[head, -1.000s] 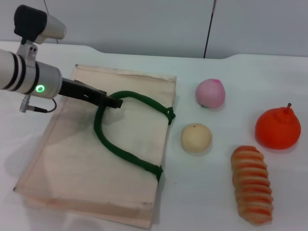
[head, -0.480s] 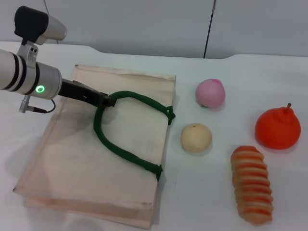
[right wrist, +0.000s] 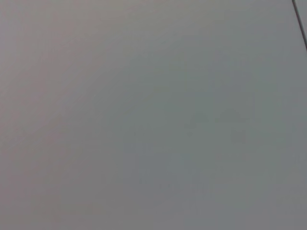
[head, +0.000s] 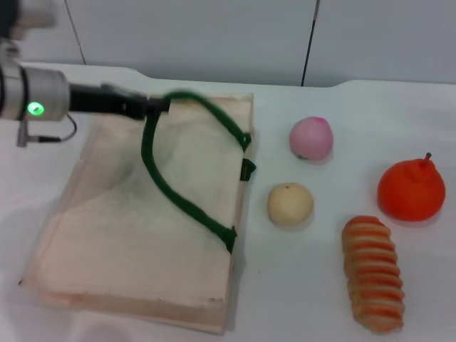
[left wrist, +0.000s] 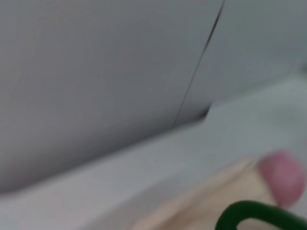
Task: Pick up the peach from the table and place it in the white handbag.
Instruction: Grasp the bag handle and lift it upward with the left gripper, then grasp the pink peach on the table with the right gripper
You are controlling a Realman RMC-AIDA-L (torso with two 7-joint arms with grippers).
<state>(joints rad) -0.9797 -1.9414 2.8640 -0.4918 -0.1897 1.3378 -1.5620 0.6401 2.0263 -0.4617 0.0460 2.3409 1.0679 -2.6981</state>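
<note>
— Where does the peach (head: pixel 311 138) sit?
— On the desk (head: pixel 399 285) near its far edge, beside the white handbag (head: pixel 128 242).
— And the left gripper (head: pixel 158 106)?
— Clenched on the bag's green handle (head: pixel 178 203), lifting it.

Lab-style test bench: plain white table (head: pixel 399 114), bare grey panel wall (head: pixel 214 35), toy food props.

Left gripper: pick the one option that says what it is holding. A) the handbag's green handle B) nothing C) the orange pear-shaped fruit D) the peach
A: in the head view the left gripper is closed on the green handle of the white handbag, lifting it, while the peach sits on the table.
</note>
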